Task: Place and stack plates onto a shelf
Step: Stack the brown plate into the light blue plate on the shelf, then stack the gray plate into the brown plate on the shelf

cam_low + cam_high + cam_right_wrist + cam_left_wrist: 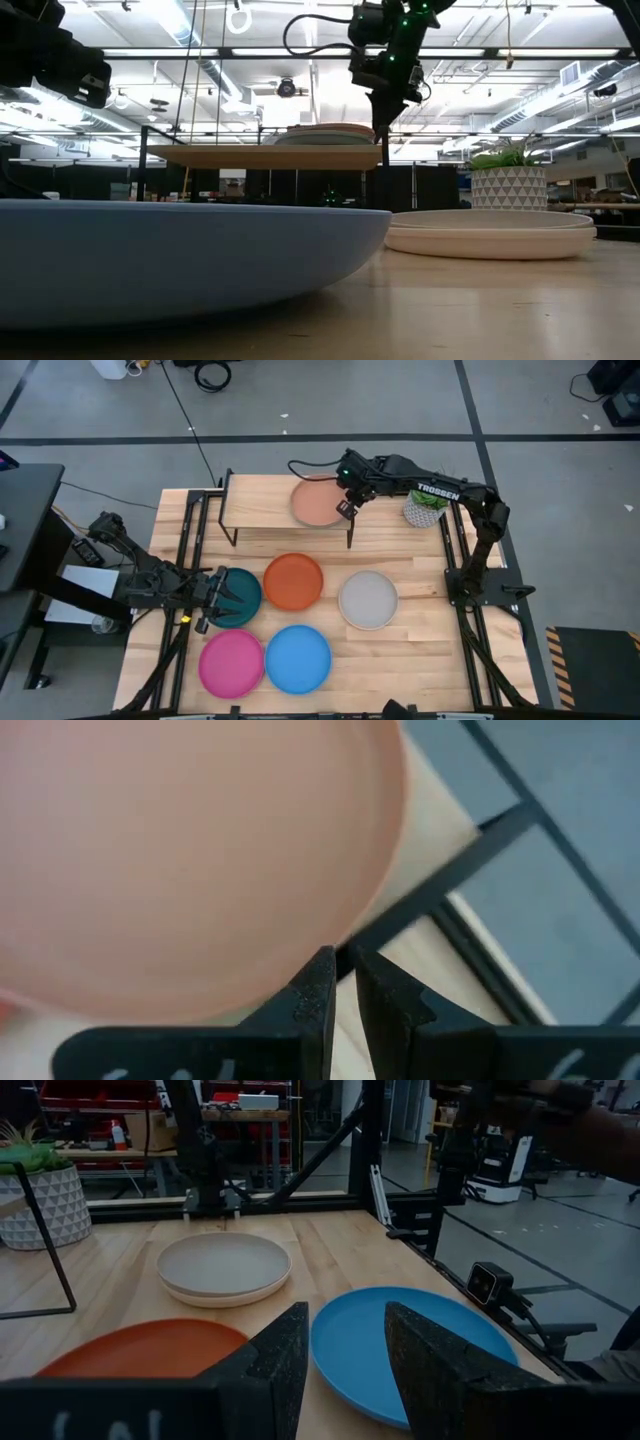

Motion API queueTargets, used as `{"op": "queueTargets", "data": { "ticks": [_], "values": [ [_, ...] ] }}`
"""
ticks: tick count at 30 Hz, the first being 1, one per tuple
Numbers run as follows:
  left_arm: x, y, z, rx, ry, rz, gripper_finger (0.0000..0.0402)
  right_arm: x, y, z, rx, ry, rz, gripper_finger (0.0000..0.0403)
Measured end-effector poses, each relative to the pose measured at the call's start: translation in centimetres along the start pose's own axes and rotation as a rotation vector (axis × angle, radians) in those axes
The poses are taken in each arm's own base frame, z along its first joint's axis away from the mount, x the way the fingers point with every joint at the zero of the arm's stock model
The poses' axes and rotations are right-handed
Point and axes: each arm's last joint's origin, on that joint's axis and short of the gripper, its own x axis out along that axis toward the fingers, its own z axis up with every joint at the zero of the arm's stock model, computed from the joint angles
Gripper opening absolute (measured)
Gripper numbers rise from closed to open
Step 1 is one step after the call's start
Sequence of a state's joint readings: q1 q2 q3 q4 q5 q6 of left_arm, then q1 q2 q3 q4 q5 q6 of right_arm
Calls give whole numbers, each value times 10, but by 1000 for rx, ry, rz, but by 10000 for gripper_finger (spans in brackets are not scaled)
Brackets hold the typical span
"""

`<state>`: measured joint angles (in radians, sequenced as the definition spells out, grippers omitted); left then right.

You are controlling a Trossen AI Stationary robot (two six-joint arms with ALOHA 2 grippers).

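Observation:
The shelf (262, 510) stands at the table's far side. A tan plate (318, 503) lies level on its right half, on top of another plate (325, 139) that shows only in the low view. My right gripper (347, 508) points down at the tan plate's right rim, fingers almost together. On the table lie dark teal (240, 596), orange (293, 581), pink (231, 663) and blue (298, 658) plates, plus a grey plate on a cream one (224, 1267). My left gripper (212, 600) is open over the dark teal plate's left edge, touching nothing. My right gripper (343, 970) has the tan plate's right rim (345, 935) beside its fingertips. Both fingers stand outside the plate's rim. The fingers come from above, pointing down. The plate lies level on the plate below it on the shelf.
A potted plant in a patterned white pot (424, 508) stands right of the shelf, close to my right arm. The shelf's left half (255, 500) is bare wood. Black frame rails run along the table's left and right sides (455, 560).

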<state>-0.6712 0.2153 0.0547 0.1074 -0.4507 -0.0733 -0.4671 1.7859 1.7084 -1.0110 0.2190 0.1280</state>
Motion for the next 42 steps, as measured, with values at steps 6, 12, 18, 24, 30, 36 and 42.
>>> {"op": "queueTargets", "data": {
  "ticks": [6,12,18,24,30,36,42],
  "values": [
    [0,0,0,-2,0,0,142,1,9,2,-27,-19,99,50],
    [0,0,0,-2,1,0,142,-3,9,0,-38,8,65,50],
    [0,0,0,-15,2,-2,142,-17,18,-15,-50,94,19,50],
    [0,0,0,-20,3,-4,142,-36,28,-36,-41,218,-40,50],
    [0,0,0,-20,3,-4,142,-21,51,-69,-54,419,12,50],
    [0,0,0,-20,3,-4,142,2,75,-111,-108,525,7,50],
    [0,0,0,-19,2,-4,142,6,84,-146,-55,475,42,50]
  ]
}}
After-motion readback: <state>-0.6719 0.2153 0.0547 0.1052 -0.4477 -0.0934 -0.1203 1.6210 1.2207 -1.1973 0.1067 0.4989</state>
